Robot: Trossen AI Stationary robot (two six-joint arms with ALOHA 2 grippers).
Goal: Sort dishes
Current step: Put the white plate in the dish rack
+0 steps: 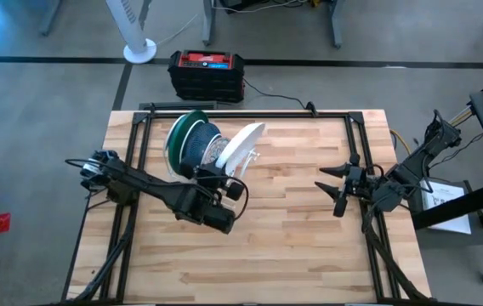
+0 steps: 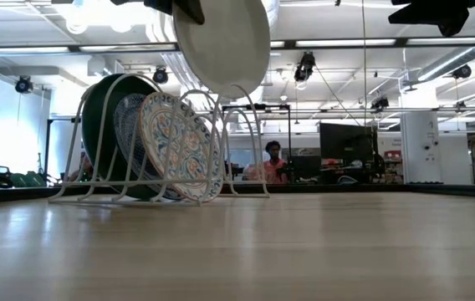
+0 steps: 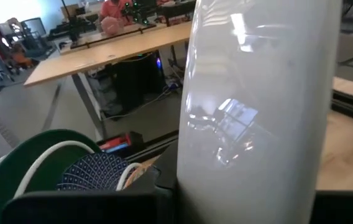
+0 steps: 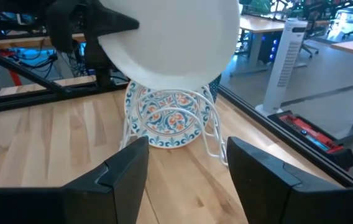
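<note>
Alignment was what the step in hand seemed to demand: the left gripper (image 1: 229, 180) was clamped on the rim of the plain white round dinner plate (image 1: 242, 146), holding it on edge above the open end of the white wire rack (image 2: 250, 150); to seat it well, the plate's lower edge would likely need to come down squarely between two free wire loops, parallel to the plates already standing there, so that it neither knocked the patterned plate nor snagged a wire; a slow descent, with the grip kept until the rim rested on the rack's base, looked wise; the right gripper (image 1: 338, 189) waited with its fingers apart over the right side of the pale wooden table (image 1: 292, 246), well clear of the rack.

The rack stood near the table's far edge and held three plates upright, one behind another: the plain green plate (image 1: 176, 137) at the far end, the dark teal-blue glazed plate (image 1: 196, 146) next, and the white plate with colourful floral pattern (image 2: 181, 146) nearest the free slots.
</note>
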